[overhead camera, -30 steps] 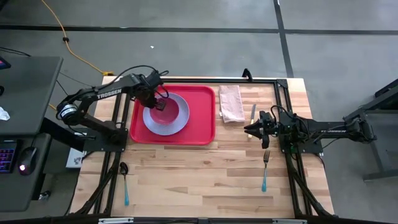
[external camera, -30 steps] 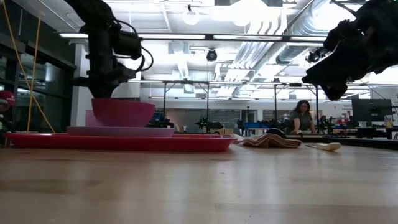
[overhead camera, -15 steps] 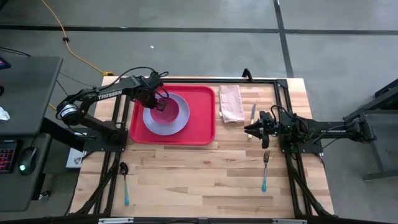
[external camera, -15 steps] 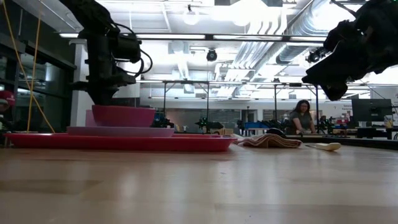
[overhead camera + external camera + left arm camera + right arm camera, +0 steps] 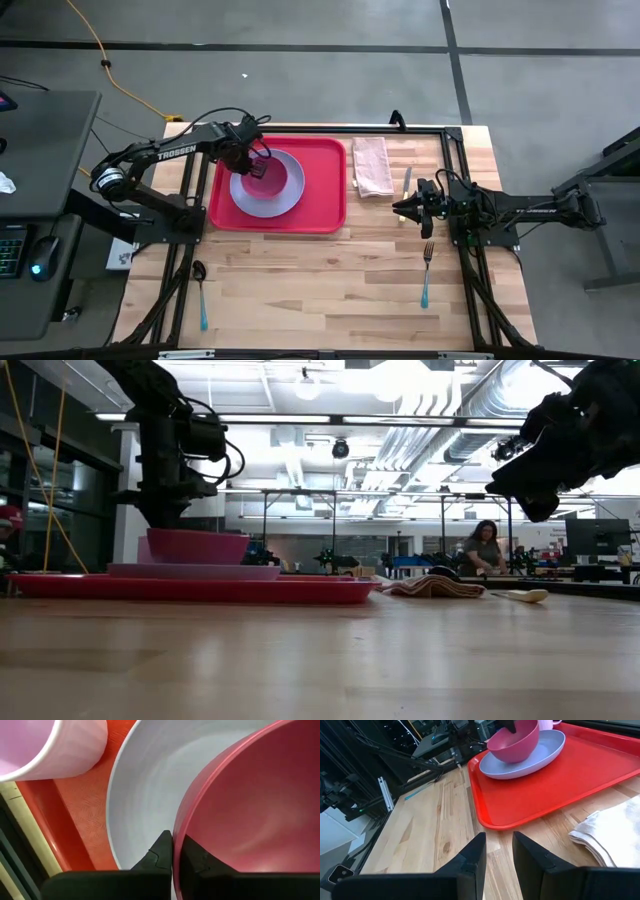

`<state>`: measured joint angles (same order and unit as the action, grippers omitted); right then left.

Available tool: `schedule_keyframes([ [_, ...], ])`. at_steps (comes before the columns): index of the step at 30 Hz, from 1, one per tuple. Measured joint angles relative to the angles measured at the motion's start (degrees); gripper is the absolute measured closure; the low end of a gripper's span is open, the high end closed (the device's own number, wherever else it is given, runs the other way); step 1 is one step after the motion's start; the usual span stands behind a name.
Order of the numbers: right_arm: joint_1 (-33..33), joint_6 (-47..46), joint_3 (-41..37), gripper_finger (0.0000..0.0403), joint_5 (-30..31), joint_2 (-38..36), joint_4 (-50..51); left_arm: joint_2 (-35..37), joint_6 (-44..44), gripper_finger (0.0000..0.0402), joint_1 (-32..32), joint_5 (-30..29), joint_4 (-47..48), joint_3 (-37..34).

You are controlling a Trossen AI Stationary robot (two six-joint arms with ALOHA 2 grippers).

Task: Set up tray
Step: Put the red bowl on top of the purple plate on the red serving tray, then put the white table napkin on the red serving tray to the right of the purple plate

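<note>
The large flat red plastic tray lies on the left half of the wooden table with the round lavender plate and the deep pink bowl already on it, a pale pink cup just beside the plate; the left gripper pinches the bowl's rim, so this placement looks nearly finished. Left outside, by my judgement: the folded cloth napkin, knife, blue-handled fork and spoon; the right gripper hovers near the knife, fingers apart, empty.

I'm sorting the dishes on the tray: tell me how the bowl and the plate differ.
The bowl is deep and pink; the plate is shallow and lavender. The bowl is narrower and sits on the wider plate, which rests on the tray. The left gripper pinches the bowl's rim, not the plate. Both are round.
</note>
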<state>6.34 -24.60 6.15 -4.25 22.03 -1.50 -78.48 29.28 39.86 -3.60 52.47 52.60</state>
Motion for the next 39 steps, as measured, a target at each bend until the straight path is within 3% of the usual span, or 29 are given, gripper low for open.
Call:
schedule_keyframes([
  [6,0.01,0.0,0.0,0.0329,0.0,0.01,0.0,0.0,0.0,0.0362,0.0,0.0,-0.01,0.0],
  [28,-0.01,-0.5,0.0,0.0329,0.0,0.01,0.0,-0.04,-0.02,0.0274,0.0,0.26,0.6,0.0],
  [39,0.01,-0.37,0.0,0.0329,0.0,0.01,0.0,-0.04,1.03,0.0263,0.0,1.74,5.15,0.04],
])
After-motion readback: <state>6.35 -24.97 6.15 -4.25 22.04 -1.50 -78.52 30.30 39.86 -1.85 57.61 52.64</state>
